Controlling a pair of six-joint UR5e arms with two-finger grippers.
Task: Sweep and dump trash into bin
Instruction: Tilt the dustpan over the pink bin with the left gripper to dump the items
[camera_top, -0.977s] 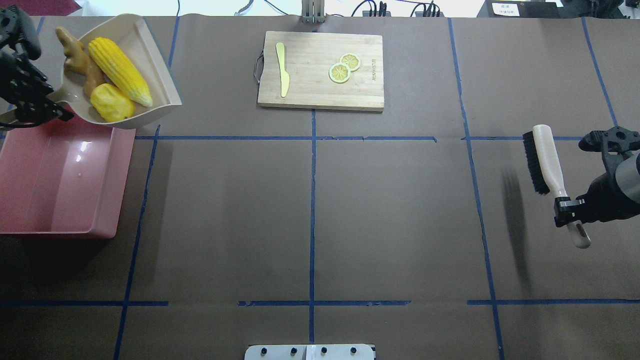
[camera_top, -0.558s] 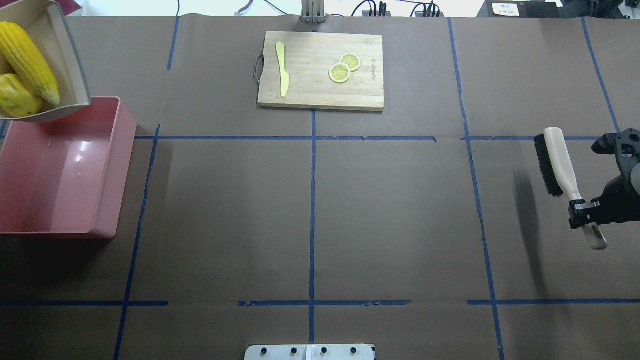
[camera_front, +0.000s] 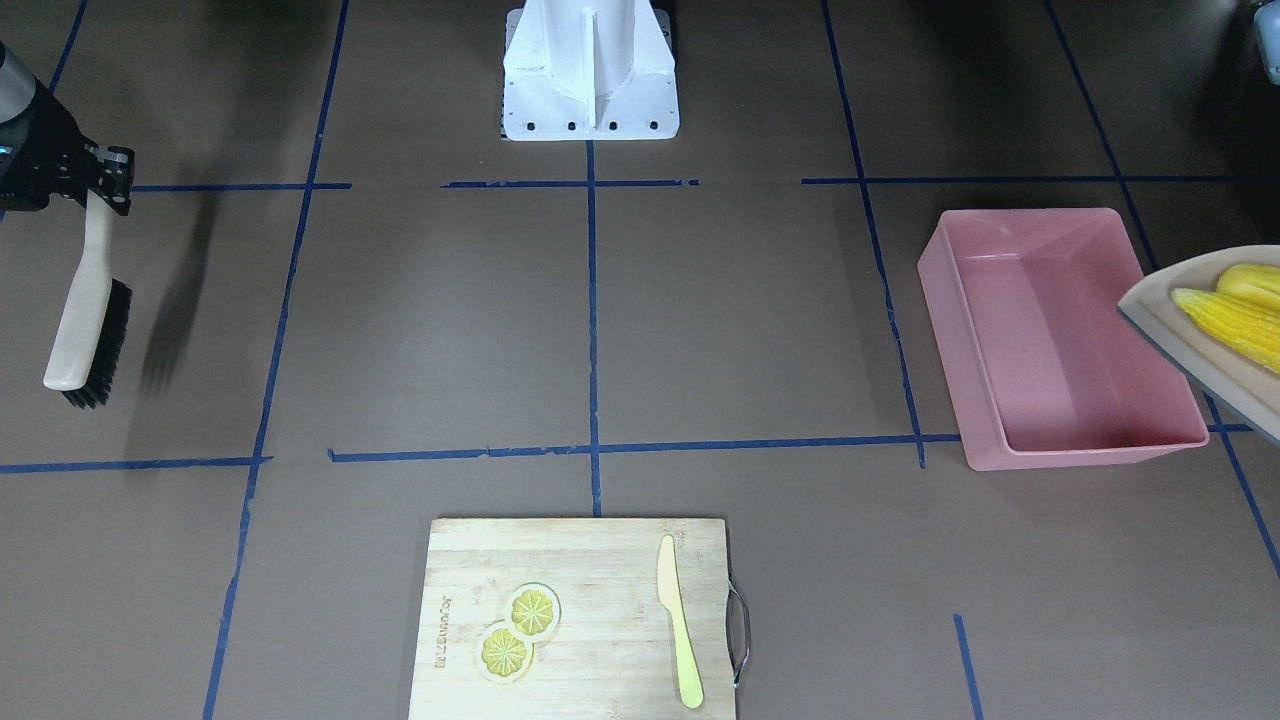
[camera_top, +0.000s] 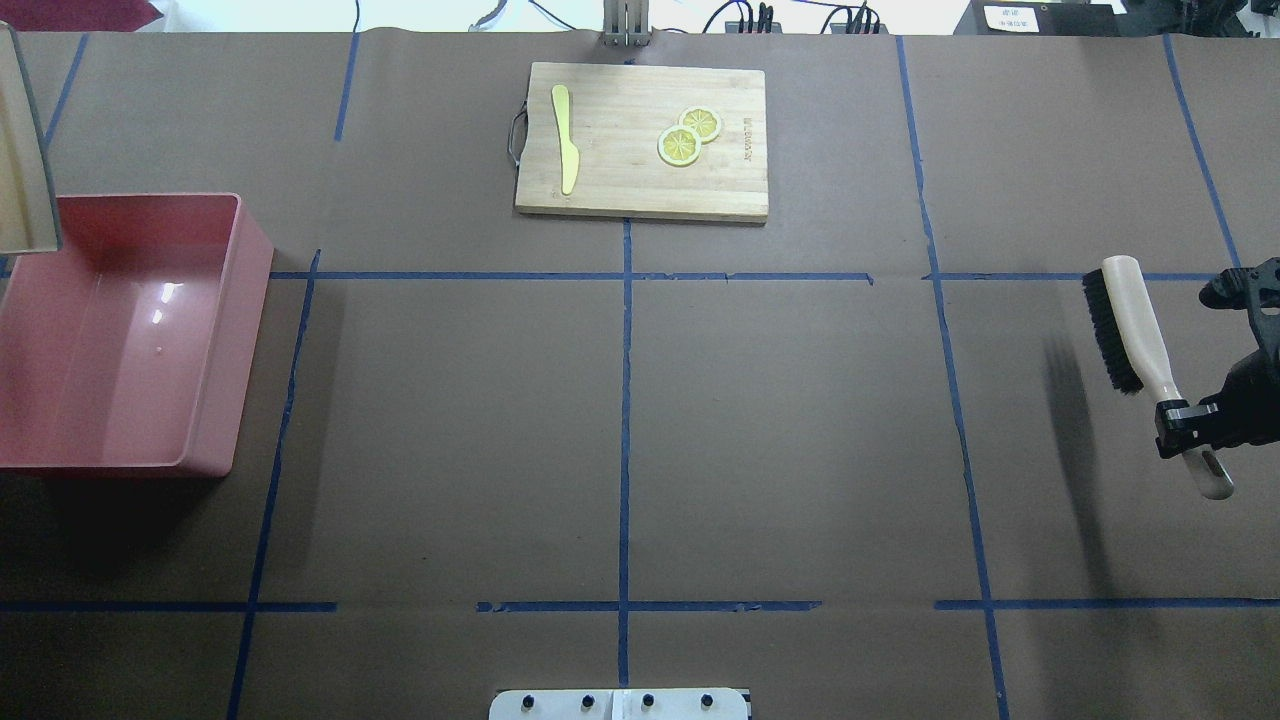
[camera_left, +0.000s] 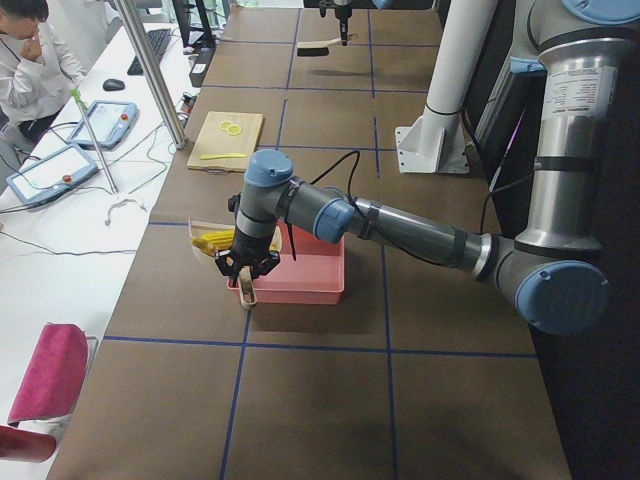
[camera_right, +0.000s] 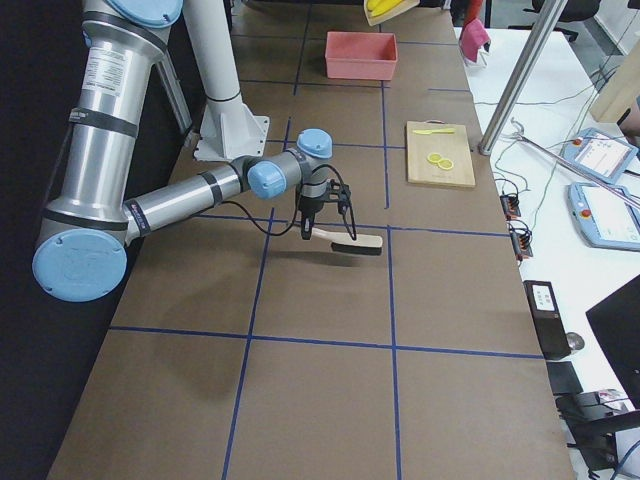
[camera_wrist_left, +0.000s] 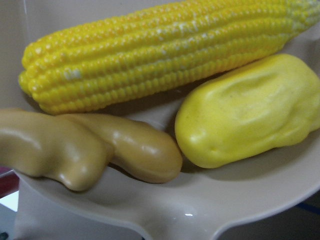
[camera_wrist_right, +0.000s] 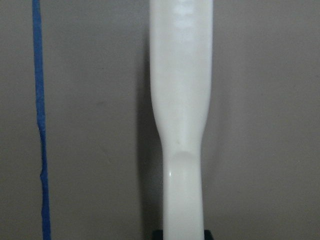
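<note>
The beige dustpan (camera_front: 1170, 345) is raised by the outer side of the pink bin (camera_front: 945, 300), which is empty. In the dustpan lie the corn cob (camera_wrist_left: 160, 55), the yellow lump (camera_wrist_left: 245, 115) and the ginger root (camera_wrist_left: 90, 145). Only a sliver of the dustpan (camera_top: 20, 150) shows overhead, above the bin (camera_top: 225, 340). My left gripper (camera_left: 245, 272) is shut on the dustpan's handle. My right gripper (camera_top: 1190, 425) is shut on the handle of a black-bristled brush (camera_top: 1130, 320), held above the table at the far right.
A wooden cutting board (camera_top: 640, 190) lies at the far middle with a pale yellow knife (camera_top: 565, 135) and two lemon slices (camera_top: 688, 135). The robot's white base (camera_front: 590, 70) stands at the near edge. An operator sits beyond the table's far side.
The dustpan with the trash has moved left, almost out of the overhead view. My right gripper has drifted right with the brush.
</note>
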